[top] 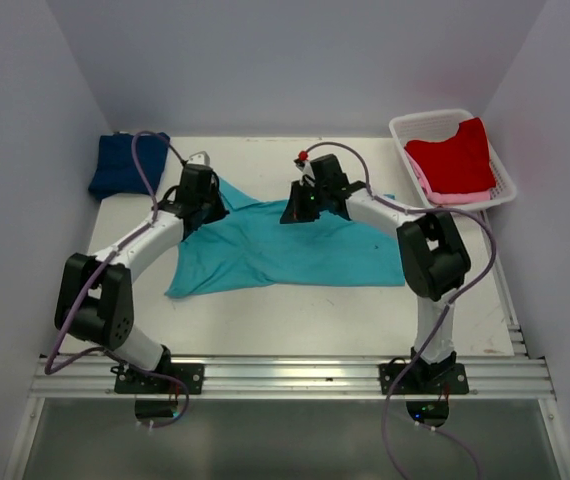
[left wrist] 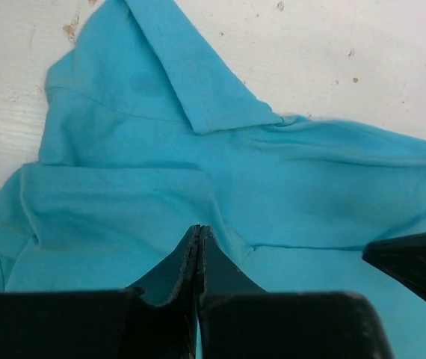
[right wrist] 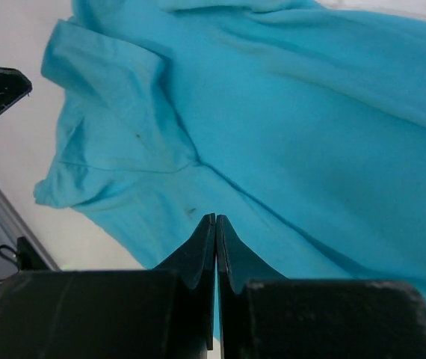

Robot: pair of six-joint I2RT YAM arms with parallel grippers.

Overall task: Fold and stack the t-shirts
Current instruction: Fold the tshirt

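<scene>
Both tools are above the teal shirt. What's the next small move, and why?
Probably opening the right tool to grip the shirt. The left tool and right tool are each shut and empty above the teal t-shirt, which lies rumpled; gripping it would ready it for folding.

Table: white top (top: pixel 265 315), matt and scuffed, with small brown specks at its far part in the left wrist view.
Walls: back wall (top: pixel 295 70), left wall (top: pixel 15 150) and right wall (top: pixel 565 130), plain pale grey-lilac, closing the table in on three sides.
Rail: aluminium rail (top: pixel 295 377) along the table's near edge.
Below rail: dull grey-green panel (top: pixel 295 440); floor or shelf, cannot tell.
Light: soft, even, with faint shadows.
</scene>
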